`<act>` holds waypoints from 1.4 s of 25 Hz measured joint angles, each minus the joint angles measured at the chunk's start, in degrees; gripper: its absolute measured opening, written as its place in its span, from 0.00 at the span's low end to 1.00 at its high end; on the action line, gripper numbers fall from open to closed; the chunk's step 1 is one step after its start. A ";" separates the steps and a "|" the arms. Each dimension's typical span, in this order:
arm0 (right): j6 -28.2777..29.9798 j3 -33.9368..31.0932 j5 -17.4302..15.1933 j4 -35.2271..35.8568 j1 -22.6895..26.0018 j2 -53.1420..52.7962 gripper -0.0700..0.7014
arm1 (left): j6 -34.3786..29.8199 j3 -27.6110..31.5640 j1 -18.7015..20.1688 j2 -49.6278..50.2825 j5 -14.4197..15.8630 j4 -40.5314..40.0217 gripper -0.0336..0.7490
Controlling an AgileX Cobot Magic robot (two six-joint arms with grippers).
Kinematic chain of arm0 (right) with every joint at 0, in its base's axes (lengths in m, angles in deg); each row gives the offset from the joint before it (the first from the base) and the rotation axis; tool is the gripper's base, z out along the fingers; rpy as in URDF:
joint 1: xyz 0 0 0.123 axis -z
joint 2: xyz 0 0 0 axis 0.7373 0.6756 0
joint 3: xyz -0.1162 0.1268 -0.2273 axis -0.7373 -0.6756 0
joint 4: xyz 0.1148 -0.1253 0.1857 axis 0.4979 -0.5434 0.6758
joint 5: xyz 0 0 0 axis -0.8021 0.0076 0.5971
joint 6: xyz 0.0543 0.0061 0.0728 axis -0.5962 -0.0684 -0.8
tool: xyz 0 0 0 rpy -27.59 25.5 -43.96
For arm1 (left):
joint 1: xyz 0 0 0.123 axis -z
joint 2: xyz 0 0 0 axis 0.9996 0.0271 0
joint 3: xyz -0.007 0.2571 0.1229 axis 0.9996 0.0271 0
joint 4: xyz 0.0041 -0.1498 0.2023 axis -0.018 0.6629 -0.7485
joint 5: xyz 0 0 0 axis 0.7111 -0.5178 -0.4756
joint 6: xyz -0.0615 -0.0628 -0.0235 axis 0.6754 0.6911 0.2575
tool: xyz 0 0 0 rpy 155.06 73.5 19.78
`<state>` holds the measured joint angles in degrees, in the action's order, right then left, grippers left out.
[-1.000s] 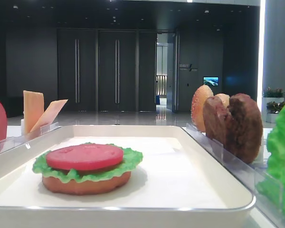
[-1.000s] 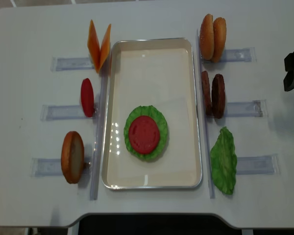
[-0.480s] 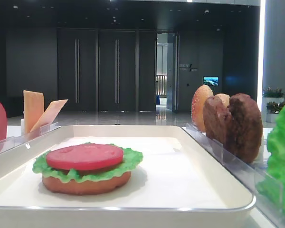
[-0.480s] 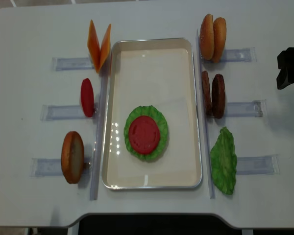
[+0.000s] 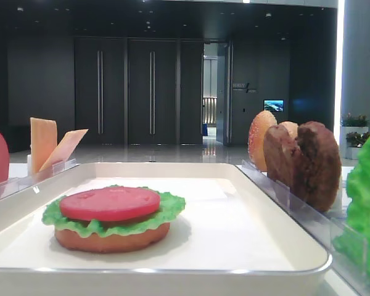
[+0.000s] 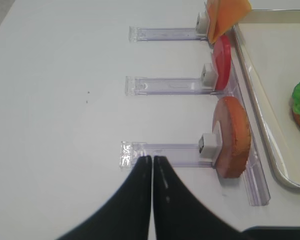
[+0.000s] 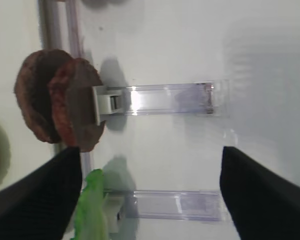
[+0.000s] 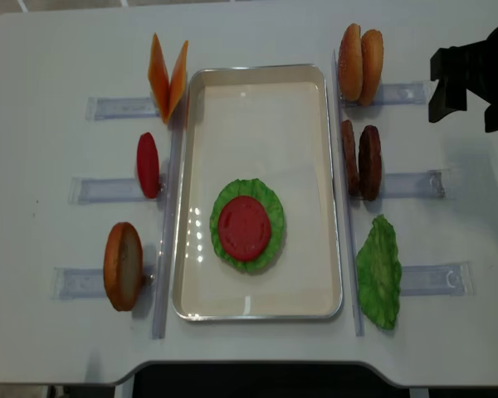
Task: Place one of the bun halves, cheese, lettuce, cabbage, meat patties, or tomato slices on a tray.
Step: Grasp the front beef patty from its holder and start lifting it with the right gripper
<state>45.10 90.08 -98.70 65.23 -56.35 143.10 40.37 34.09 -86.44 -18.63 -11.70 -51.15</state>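
Stack on tray (image 8: 257, 91) so far: bun, lettuce (image 8: 247, 224), tomato. Patty likely next — meat patties (image 8: 361, 162) racked right of tray. Right gripper (image 8: 471, 87) beyond them, jaws wide, empty; left gripper (image 6: 152, 165) jaws pressed together, empty.

White tray (image 8: 257, 87) holds a flat stack: bun half (image 5: 111, 239), lettuce (image 8: 268, 199), tomato slice (image 8: 244, 226) on top. Two meat patties (image 8: 361, 162) stand on edge just right of it, beside two bun halves (image 8: 360, 64); cheese slices (image 8: 167, 75) lean upright at its left.

You see the tray (image 8: 257, 79) from straight overhead and from rim level (very close); wrist cameras face down beside it.
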 joint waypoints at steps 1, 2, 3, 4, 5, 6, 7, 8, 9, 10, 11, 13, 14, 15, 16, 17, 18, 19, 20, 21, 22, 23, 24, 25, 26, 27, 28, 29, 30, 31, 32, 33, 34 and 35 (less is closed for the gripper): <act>-1.24 0.32 0.00 -0.06 -1.41 0.00 0.79 | 0.00 0.00 0.00 0.00 0.00 0.00 0.04; -2.49 0.58 -0.05 -0.28 -2.86 0.00 0.79 | 0.00 0.00 0.00 0.00 0.00 0.00 0.04; -3.67 0.87 -0.13 -0.41 -4.01 0.00 0.79 | 0.00 0.00 0.00 0.00 0.00 0.00 0.04; -4.68 0.96 -0.08 -0.55 -5.34 0.00 0.79 | 0.00 0.00 0.00 0.00 0.00 0.00 0.04; -5.72 0.96 -0.07 -0.60 -6.60 0.00 0.79 | 0.00 0.00 0.00 0.00 0.00 0.00 0.04; -6.60 0.96 0.06 -0.64 -7.81 0.00 0.79 | 0.00 0.00 0.00 0.00 0.00 0.00 0.04; -7.35 1.00 0.25 -0.64 -8.78 0.00 0.79 | 0.00 0.00 0.00 0.00 0.00 0.00 0.04; -8.24 1.00 0.50 -0.73 -9.91 0.00 0.79 | 0.00 0.00 0.00 0.00 0.00 0.00 0.04; -9.00 1.00 0.63 -0.86 -11.03 0.00 0.79 | 0.00 0.00 0.00 0.00 0.00 0.00 0.04; -9.79 1.00 0.75 -0.86 -12.18 0.00 0.79 | 0.00 0.00 0.00 0.00 0.00 0.00 0.04; -10.44 1.00 0.86 -0.86 -13.13 0.00 0.79 | 0.00 0.00 0.00 0.00 0.00 0.00 0.04; -11.57 1.00 1.01 -0.86 -15.34 0.00 0.79 | 0.00 0.00 0.00 0.00 0.00 0.00 0.04; -12.17 1.00 1.23 -0.86 -16.25 0.00 0.79 | 0.00 0.00 0.00 0.00 0.00 0.00 0.04; -12.80 1.10 1.51 -0.86 -17.32 0.00 0.79 | 0.00 0.00 0.00 0.00 0.00 0.00 0.04; -13.49 1.32 1.77 -0.86 -18.34 0.00 0.79 | 0.00 0.00 0.00 0.00 0.00 0.00 0.04; -14.01 1.53 2.29 -0.86 -19.30 0.00 0.79 | 0.00 0.00 0.00 0.00 0.00 0.00 0.04; -14.64 1.59 2.92 -0.86 -20.06 0.00 0.79 | 0.00 0.00 0.00 0.00 0.00 0.00 0.04; -15.41 1.65 3.54 -0.86 -20.92 0.12 0.79 | 0.00 0.00 0.00 0.00 0.00 0.00 0.04; -16.16 1.69 4.05 -0.86 -21.68 0.33 0.79 | 0.00 0.00 0.00 0.00 0.00 0.00 0.04; -16.85 1.69 4.57 -0.86 -22.23 0.71 0.79 | 0.00 0.00 0.00 0.00 0.00 0.00 0.04; -17.51 1.69 5.02 -0.86 -22.80 1.21 0.79 | 0.00 0.00 0.00 0.00 0.00 0.00 0.04; -18.18 1.83 5.27 -0.86 -23.32 1.84 0.79 | 0.00 0.00 0.00 0.00 0.00 0.00 0.04; -18.51 2.18 5.40 -0.86 -23.76 2.44 0.79 | 0.00 0.00 0.00 0.00 0.00 0.00 0.04; -18.75 2.54 5.56 -0.86 -24.02 3.17 0.79 | 0.00 0.00 0.00 0.00 0.00 0.00 0.04; -19.05 3.03 5.70 -0.86 -24.31 3.96 0.79 | 0.00 0.00 0.00 0.00 0.00 0.00 0.04; -19.27 3.49 5.73 -0.86 -24.43 4.61 0.79 | 0.00 0.00 0.00 0.00 0.00 0.00 0.04; -19.37 3.86 5.81 -0.92 -24.49 5.29 0.79 | 0.00 0.00 0.00 0.00 0.00 0.00 0.04; -19.39 4.22 5.81 -1.08 -24.49 5.97 0.79 | 0.00 0.00 0.00 0.00 0.00 0.00 0.04; -19.47 4.41 5.99 -1.19 -24.49 6.57 0.79 | 0.00 0.00 0.00 0.00 0.00 0.00 0.04; -19.51 4.46 6.14 -1.34 -24.49 6.95 0.79 | 0.00 0.00 0.00 0.00 0.00 0.00 0.04; -19.51 4.46 6.27 -1.39 -24.49 7.47 0.79 | 0.00 0.00 0.00 0.00 0.00 0.00 0.04; -19.51 4.48 6.39 -1.41 -24.49 7.98 0.79 | 0.00 0.00 0.00 0.00 0.00 0.00 0.04; -19.51 4.56 6.46 -1.41 -24.49 8.43 0.79 | 0.00 0.00 0.00 0.00 0.00 0.00 0.04; -19.51 4.75 6.46 -1.41 -24.49 9.00 0.79 | 0.00 0.00 0.00 0.00 0.00 0.00 0.04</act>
<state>25.59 94.83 -92.24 63.82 -80.84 152.10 40.37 34.09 -86.44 -18.63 -11.70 -51.15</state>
